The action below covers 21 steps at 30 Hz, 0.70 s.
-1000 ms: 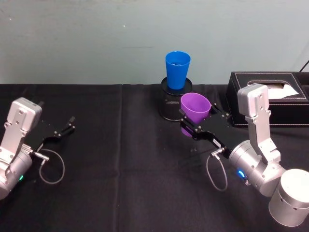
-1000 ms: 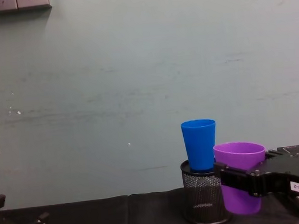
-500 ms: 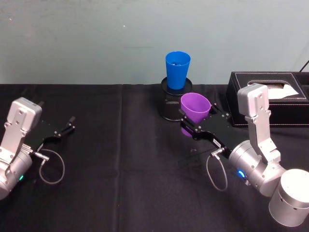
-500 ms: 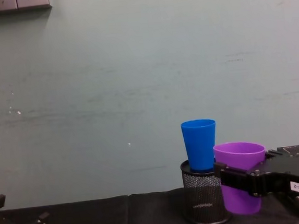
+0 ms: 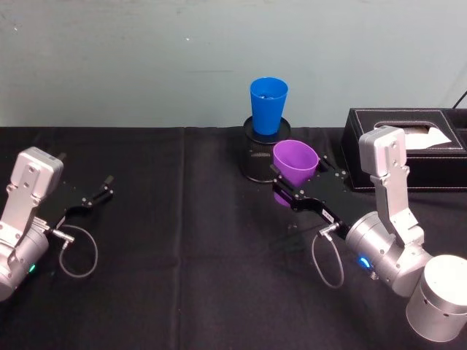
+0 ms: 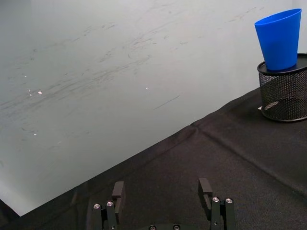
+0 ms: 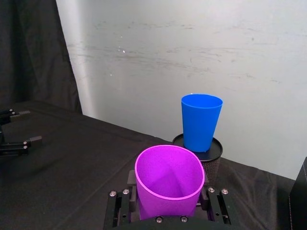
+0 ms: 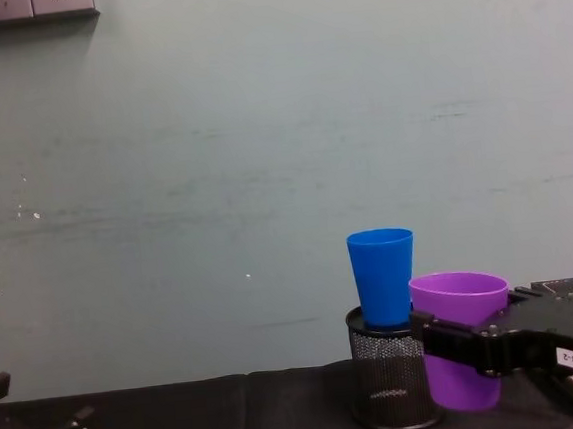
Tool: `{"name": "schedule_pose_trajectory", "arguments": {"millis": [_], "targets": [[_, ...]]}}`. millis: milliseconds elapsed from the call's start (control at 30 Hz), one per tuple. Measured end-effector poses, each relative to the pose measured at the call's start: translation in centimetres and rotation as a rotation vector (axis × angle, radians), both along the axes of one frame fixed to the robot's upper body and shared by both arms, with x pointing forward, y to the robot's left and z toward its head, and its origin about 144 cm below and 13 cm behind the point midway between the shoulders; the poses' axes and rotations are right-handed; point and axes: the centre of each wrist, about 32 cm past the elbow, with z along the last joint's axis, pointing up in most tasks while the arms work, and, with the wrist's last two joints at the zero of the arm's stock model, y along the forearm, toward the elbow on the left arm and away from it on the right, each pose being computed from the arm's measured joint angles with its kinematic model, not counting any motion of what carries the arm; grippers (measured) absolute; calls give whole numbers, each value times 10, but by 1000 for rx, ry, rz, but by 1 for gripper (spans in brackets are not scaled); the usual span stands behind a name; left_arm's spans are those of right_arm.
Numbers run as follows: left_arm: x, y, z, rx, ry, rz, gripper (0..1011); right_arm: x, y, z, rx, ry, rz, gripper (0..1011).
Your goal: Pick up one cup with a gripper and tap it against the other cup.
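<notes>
Though overlapping chest-on, purple cup (image 8: 459,305), gripped by right end effector (image 5: 283,184), clears blue cup (image 8: 382,276).

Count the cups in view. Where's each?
2. One blue cup stands upright on the black mesh holder at the back; one purple cup is clamped in the right hand, just right of that holder. The left hand is idle, open, far left. None appear hidden.

The head camera looks down on the worktop (image 5: 182,284), the chest camera low and level across it, the wrist cameras forward to the wall (image 5: 109,58); all share the blue cup (image 5: 268,104).
</notes>
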Motion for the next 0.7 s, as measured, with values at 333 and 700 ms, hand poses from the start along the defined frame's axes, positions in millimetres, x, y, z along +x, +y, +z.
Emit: {"name": "schedule_pose_trajectory", "arguments": {"millis": [333,700], "targets": [[0,0,0,0,0,0,1000,0,0,0,0,0,0,722],[0,0,0,0,0,0,1000,0,0,0,0,0,0,722]]}}
